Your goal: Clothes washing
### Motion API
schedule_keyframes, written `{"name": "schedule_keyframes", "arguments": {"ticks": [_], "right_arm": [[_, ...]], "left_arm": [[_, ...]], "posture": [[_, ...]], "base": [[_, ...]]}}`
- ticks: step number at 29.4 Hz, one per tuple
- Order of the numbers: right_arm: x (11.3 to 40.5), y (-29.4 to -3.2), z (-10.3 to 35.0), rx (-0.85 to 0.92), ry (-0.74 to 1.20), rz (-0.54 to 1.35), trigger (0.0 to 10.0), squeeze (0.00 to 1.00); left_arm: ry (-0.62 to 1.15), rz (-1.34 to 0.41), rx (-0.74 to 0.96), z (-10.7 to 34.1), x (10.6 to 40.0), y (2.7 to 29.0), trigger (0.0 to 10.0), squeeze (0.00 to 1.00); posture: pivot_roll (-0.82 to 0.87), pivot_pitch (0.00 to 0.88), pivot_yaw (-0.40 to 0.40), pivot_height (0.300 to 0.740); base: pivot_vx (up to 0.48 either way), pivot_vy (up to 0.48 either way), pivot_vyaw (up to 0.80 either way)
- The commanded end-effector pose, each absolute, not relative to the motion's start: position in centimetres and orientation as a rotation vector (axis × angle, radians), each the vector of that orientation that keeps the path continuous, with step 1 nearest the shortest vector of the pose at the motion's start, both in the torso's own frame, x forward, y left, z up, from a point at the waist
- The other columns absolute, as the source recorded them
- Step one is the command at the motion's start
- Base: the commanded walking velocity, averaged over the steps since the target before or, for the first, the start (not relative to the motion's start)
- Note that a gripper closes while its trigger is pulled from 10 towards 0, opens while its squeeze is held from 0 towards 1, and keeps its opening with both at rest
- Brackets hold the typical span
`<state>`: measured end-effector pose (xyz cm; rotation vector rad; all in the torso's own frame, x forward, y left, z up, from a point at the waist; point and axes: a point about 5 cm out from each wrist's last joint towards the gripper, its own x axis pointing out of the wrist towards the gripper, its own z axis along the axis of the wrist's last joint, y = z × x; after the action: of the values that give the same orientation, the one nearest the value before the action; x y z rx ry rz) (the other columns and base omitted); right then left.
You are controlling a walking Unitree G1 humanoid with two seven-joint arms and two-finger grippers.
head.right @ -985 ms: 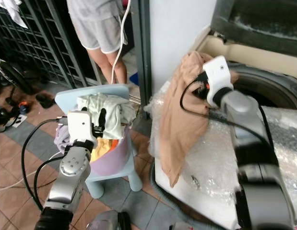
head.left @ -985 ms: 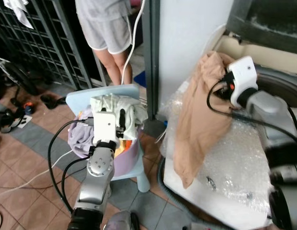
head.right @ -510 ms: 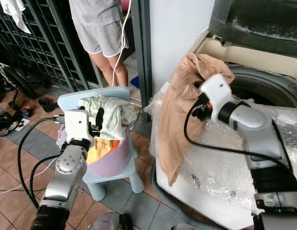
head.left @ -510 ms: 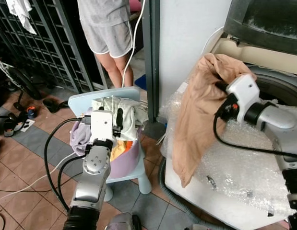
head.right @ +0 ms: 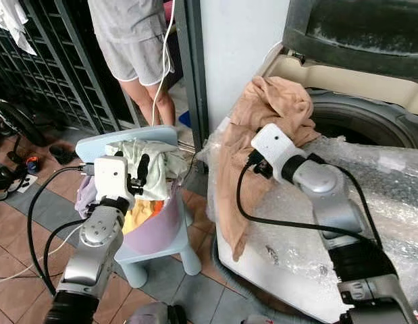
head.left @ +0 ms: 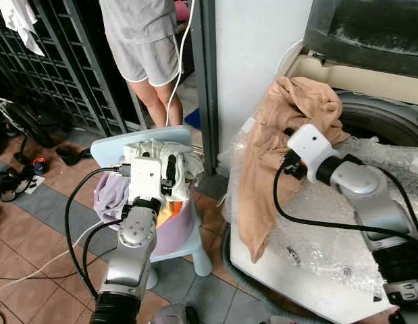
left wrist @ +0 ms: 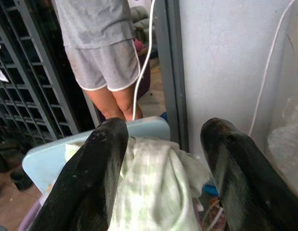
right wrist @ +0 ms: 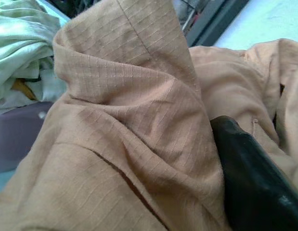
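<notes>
1 tan ribbed-cotton garment (head.left: 283, 135) draped over the washer's rim (head.left: 377, 108), my right gripper (right wrist: 206, 159) open in its folds. 1 left gripper (left wrist: 163, 159), fingers spread, above the lilac plastic laundry basket (head.left: 175, 233). I should lift high so the hanging tail clears the rim.

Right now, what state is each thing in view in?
Tan garment: draped over the washer's rim, part hanging down its front.
Washing machine: lid up, drum open.
Laundry basket: heaped with clothes, on a blue stool.
Left gripper: open, above the pale green cloth.
Right gripper: buried in the tan garment.
</notes>
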<state>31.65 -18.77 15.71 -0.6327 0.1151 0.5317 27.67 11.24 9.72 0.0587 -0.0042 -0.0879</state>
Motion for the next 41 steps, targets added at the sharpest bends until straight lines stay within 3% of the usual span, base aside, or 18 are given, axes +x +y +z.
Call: {"name": "schedule_keyframes", "arguments": {"ticks": [1,13,22,30,36,40,41], "right_arm": [[31.2,-19.1,13.8,-0.627,0.216,0.525,0.0,0.0],[32.4,-19.3,14.0,-0.469,0.167,0.323,0.0,0.0],[33.7,-21.3,15.5,-0.513,0.165,0.269,0.0,0.0],[35.1,-21.5,17.5,-0.532,0.115,0.242,0.0,0.0],[37.6,-22.9,22.6,-0.499,-0.029,0.103,0.0,0.0],[39.2,-25.0,29.2,-0.471,-0.193,-0.072,0.0,0.0],[39.3,-26.2,32.6,-0.466,-0.276,-0.164,0.0,0.0]], "left_arm": [[-0.008,-0.09,0.072,9.9,27.6,11.4,10.0,0.0],[0.031,-0.078,0.042,8.9,27.5,10.9,10.0,0.0],[-0.002,-0.064,0.055,9.6,28.0,11.3,10.0,0.0],[-0.011,-0.027,0.059,9.8,28.1,12.2,10.0,0.0],[-0.007,-0.042,0.051,9.7,27.8,11.4,10.0,0.0],[-0.01,-0.045,0.052,9.8,28.0,11.5,10.0,0.0],[-0.013,-0.044,0.057,9.9,28.1,11.7,10.0,0.0]], "posture": [[-0.09,0.0,0.141,0.74],[-0.11,0.0,0.142,0.74],[-0.1,0.0,0.115,0.74],[-0.1,0.0,0.098,0.74],[-0.09,0.0,0.103,0.74],[-0.09,0.0,0.106,0.74],[-0.09,0.0,0.104,0.74]], "base": [[0.0,0.0,0.0],[0.0,0.0,0.0],[0.0,0.0,0.0],[0.0,0.0,0.0],[0.0,0.0,0.0],[0.0,0.0,0.0],[0.0,0.0,0.0]]}}
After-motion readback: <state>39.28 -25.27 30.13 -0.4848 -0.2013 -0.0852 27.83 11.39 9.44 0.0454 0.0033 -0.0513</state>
